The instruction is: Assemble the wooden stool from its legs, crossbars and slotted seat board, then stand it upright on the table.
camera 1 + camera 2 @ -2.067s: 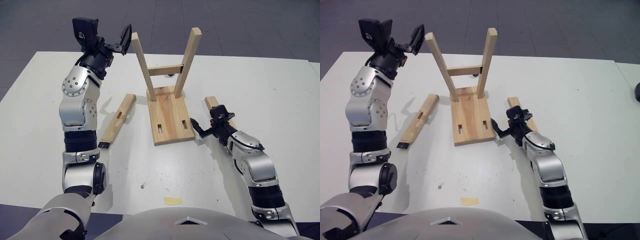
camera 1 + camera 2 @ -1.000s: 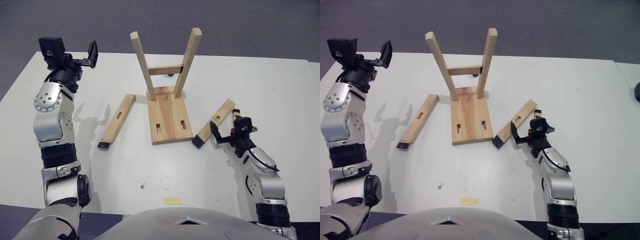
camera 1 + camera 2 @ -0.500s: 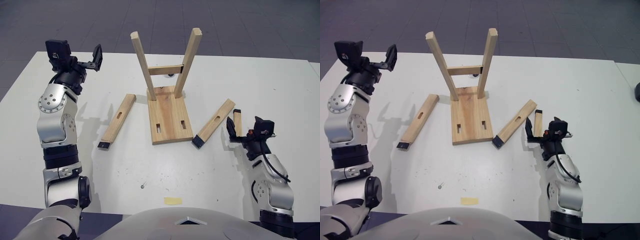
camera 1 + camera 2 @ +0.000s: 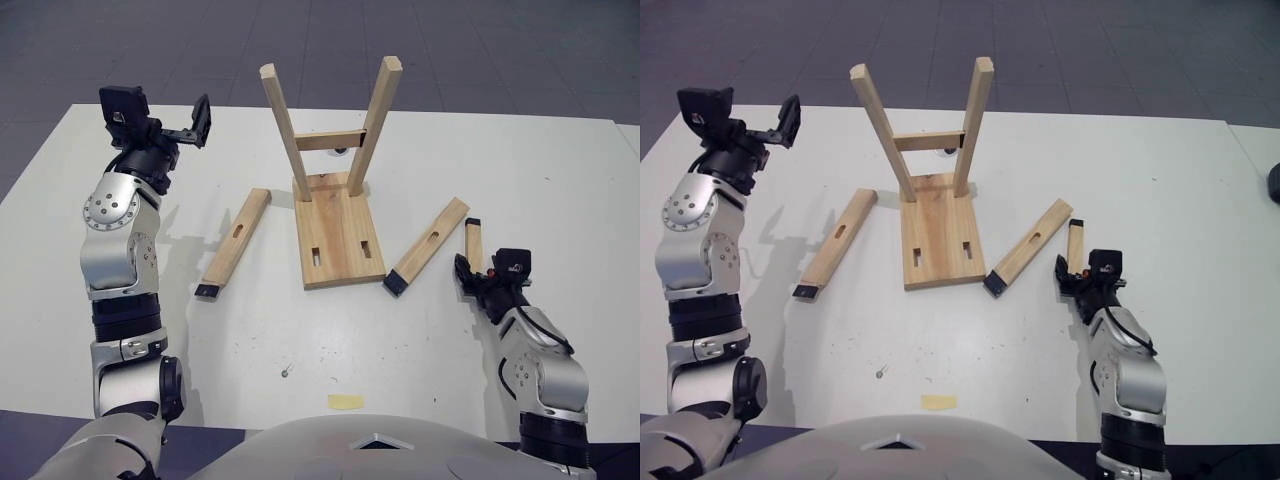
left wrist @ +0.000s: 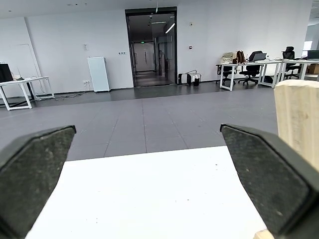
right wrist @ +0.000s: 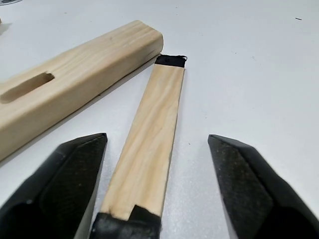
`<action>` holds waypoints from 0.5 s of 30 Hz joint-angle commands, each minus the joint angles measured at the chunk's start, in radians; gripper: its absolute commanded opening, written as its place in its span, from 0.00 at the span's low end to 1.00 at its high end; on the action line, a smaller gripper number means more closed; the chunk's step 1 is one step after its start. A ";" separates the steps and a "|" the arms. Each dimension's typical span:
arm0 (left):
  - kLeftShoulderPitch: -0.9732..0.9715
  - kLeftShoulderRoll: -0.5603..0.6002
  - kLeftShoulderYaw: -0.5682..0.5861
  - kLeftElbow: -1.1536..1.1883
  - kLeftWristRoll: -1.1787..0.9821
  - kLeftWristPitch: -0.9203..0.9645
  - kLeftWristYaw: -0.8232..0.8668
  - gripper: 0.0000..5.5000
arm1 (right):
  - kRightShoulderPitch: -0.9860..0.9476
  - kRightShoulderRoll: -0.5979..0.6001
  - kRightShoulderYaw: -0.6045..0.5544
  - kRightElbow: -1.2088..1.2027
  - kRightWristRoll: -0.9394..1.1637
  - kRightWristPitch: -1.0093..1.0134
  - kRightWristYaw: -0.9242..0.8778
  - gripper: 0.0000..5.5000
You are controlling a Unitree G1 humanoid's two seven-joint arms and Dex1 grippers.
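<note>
The slotted seat board (image 4: 335, 240) lies flat at mid-table. Two legs (image 4: 283, 125) stand in its far end, joined by a crossbar (image 4: 330, 140). One loose leg (image 4: 237, 240) lies left of the board, another (image 4: 428, 245) to its right. Beside that one lies a short crossbar (image 4: 472, 242), which runs between the fingers of my open right gripper (image 6: 157, 138) without touching them. The same gripper (image 4: 472, 272) sits low at the crossbar's near end. My left gripper (image 4: 200, 122) hangs open in the air, left of the standing legs, with nothing between its fingers (image 5: 35, 169).
The white table (image 4: 560, 180) has free room on the far right and along the front. A yellow scrap of tape (image 4: 346, 402) lies near the front edge, with a small green speck (image 4: 285, 372) beside it. Past the table's far edge is dark floor.
My right gripper drew back from the seat board and settled over the short crossbar. The right loose leg now lies diagonally. My left gripper swung left, away from the standing leg.
</note>
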 commanded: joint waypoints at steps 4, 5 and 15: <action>0.019 -0.001 0.000 0.007 0.016 0.003 0.010 0.98 | 0.081 -0.021 0.070 0.048 -0.058 0.124 -0.024 0.46; 0.022 -0.006 -0.003 0.008 0.017 0.003 0.010 0.98 | 0.081 -0.023 0.073 0.051 -0.061 0.125 -0.026 0.43; 0.005 -0.006 0.016 0.011 -0.004 0.011 0.021 0.98 | 0.041 -0.020 0.081 0.061 -0.056 0.107 -0.030 0.24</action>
